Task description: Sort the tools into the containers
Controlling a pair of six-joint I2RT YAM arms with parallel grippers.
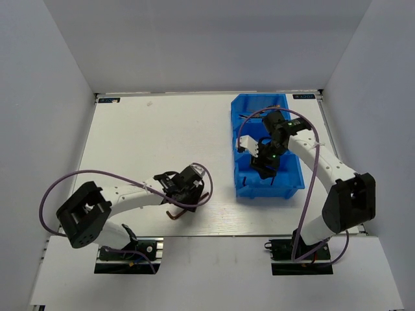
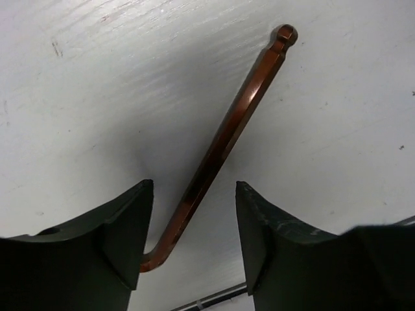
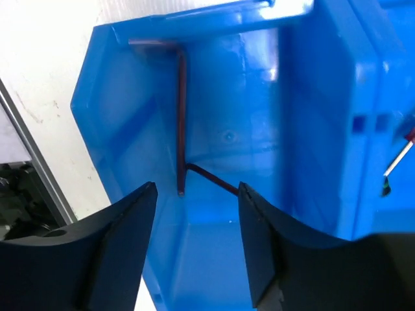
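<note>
A long brown L-shaped hex key (image 2: pixel 224 139) lies flat on the white table (image 2: pixel 97 97). My left gripper (image 2: pixel 193 194) is open and straddles it close to its bend, with both fingers clear of the metal. In the top view the left gripper (image 1: pixel 191 184) sits low at the table's front middle, over the hex key (image 1: pixel 174 214). My right gripper (image 3: pixel 196 191) hangs open and empty over the nearest compartment of the blue containers (image 3: pixel 311 97). A second brown hex key (image 3: pixel 181 116) rests inside, against the compartment's wall. The top view shows the right gripper (image 1: pixel 264 163) above the containers (image 1: pixel 256 107).
A thin dark rod (image 3: pixel 211 178) slants across the compartment floor beside the hex key. A slim tool tip (image 3: pixel 395 162) shows in the neighbouring compartment. Purple cables (image 1: pixel 78 176) loop off both arms. The table's metal front edge (image 2: pixel 214 299) runs just behind the left fingers.
</note>
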